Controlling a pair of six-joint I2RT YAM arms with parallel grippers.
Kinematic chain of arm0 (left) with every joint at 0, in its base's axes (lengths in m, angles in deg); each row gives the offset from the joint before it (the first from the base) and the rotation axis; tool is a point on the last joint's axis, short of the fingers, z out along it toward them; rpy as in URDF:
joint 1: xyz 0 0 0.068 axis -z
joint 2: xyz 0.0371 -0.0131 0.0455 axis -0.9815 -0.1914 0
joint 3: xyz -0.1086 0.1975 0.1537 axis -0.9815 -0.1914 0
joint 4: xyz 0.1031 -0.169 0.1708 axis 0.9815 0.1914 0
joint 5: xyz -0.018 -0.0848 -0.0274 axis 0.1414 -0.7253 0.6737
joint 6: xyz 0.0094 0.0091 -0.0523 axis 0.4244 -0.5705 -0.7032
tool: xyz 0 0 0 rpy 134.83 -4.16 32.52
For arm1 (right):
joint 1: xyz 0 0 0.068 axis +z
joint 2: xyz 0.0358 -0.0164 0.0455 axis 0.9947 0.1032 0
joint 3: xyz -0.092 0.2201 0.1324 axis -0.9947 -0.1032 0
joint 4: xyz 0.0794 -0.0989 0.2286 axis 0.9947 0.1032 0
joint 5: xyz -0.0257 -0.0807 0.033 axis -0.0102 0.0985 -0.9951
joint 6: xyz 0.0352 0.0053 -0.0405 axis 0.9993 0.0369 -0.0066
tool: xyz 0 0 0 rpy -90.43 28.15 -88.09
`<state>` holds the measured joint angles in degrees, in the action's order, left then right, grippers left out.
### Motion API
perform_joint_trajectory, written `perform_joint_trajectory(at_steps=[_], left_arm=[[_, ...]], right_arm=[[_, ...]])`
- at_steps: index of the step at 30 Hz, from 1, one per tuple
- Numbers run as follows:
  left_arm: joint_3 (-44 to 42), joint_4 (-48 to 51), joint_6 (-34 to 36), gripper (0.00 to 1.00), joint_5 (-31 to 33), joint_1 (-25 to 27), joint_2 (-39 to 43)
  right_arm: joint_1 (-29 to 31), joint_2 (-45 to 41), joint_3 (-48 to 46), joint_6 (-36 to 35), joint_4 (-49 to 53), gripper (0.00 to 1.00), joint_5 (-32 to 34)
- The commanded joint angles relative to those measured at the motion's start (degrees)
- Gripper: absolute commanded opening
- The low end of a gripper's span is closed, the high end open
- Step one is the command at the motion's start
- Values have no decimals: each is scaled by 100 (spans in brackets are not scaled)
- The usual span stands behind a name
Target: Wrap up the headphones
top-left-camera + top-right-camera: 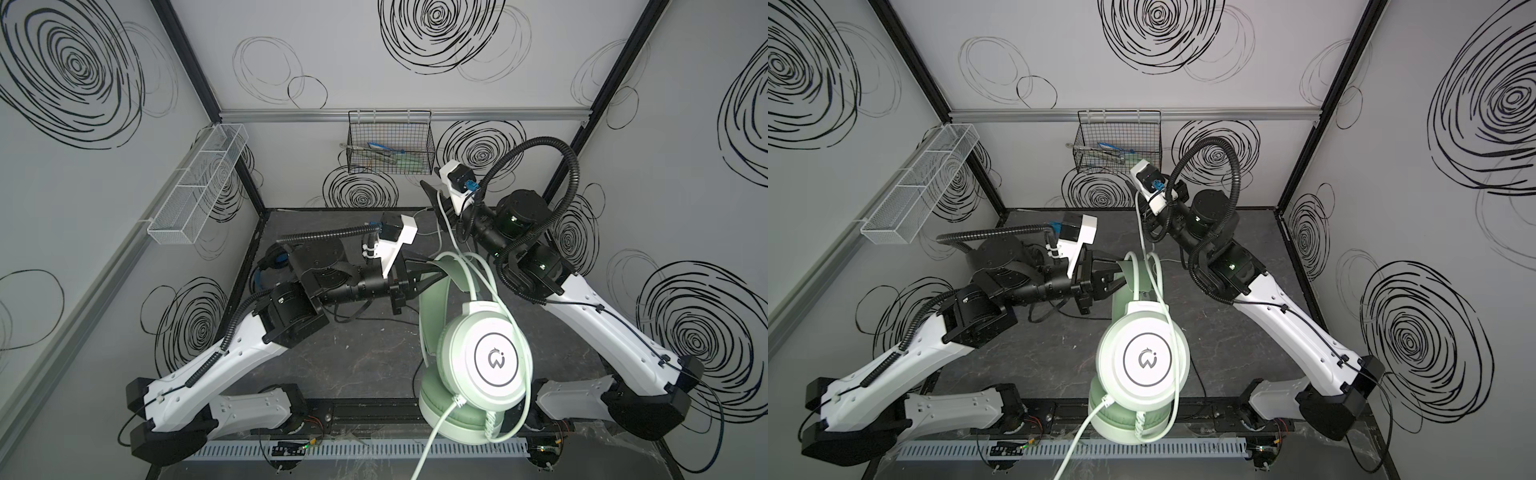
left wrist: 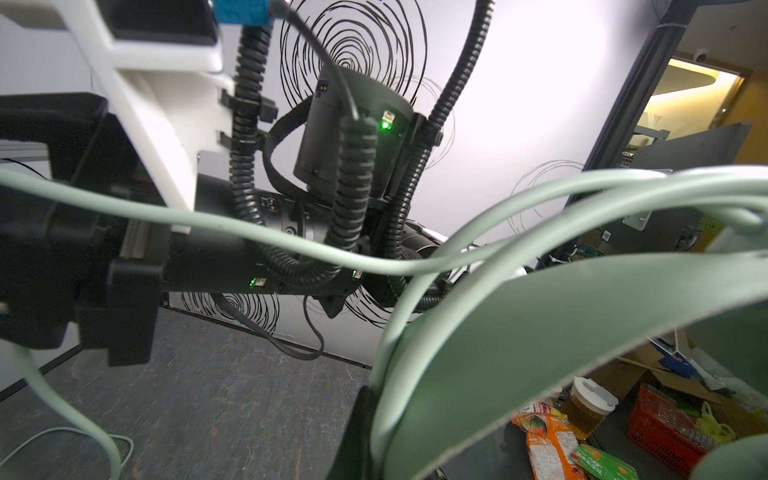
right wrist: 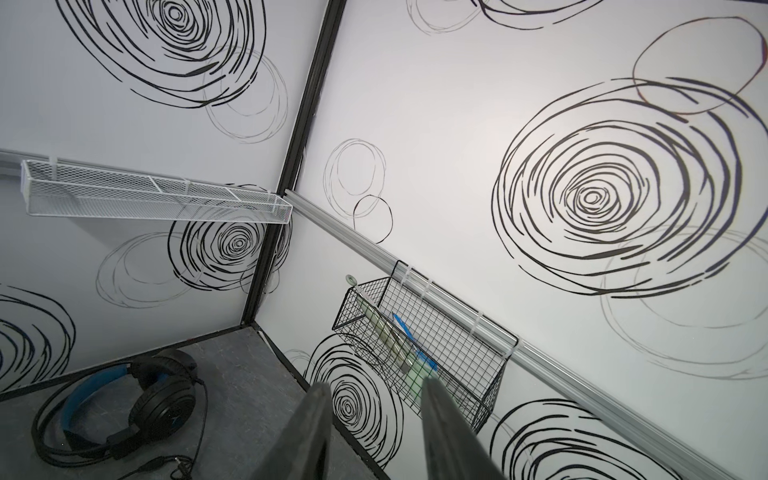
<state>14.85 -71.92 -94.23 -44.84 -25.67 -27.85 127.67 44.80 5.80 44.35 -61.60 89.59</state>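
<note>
Hanging over dark, perhaps marbled tabletop [image 1: 365, 357], mint headphones [image 1: 494, 357]; swirl-marked white walls [image 1: 353, 62].

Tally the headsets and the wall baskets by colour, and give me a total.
mint-green headset: 1
black headset with blue headband: 1
white mesh basket: 1
black wire basket: 1
Total: 4
</note>
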Motion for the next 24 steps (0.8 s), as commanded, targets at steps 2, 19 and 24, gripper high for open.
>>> perform_joint_trajectory(at_steps=[2,19,24], left_arm=[[141,-726,-404,0,87,-155,208],[150,-1126,-1069,0,391,-605,223],[225,-1211,-1271,0,283,-764,118]], right_arm=[[-266,-233,-433,715,-601,54,-421],[-992,-674,-1914,2000,-1495,74,-1156],[-1026,-714,-2174,2159,-1634,81,-1673]])
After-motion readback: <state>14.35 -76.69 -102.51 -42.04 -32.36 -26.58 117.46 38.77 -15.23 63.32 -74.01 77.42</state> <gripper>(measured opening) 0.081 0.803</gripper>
